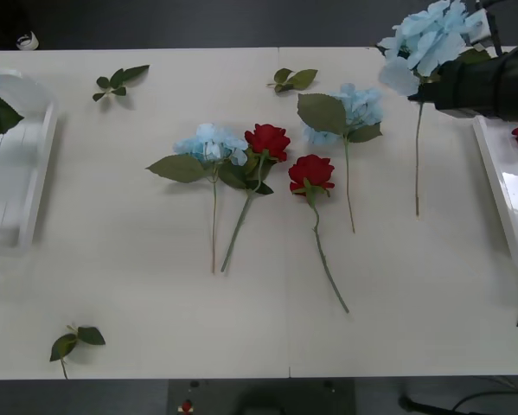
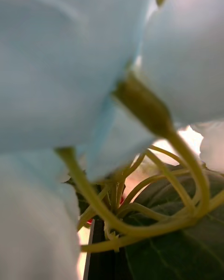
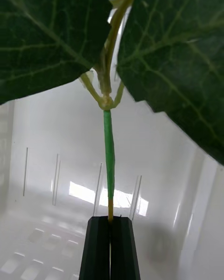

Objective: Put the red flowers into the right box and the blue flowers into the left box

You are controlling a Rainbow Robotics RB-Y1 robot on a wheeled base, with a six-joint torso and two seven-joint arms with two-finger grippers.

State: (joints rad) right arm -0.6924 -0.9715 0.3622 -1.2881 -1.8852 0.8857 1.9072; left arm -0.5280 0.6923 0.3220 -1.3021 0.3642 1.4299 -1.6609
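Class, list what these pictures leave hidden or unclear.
Right box contents: front view, edge and right arm cut them off.
Bloom of blue flower in left gripper: left wrist view, leaves cover it.
Table under right gripper's raised blue flower: right wrist view, blurred petals block it.

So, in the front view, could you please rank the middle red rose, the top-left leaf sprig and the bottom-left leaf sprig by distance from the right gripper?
Measured from the right gripper, top right, holding a blue flower:
1. Middle red rose, table centre.
2. Top-left leaf sprig, far edge.
3. Bottom-left leaf sprig, near edge.
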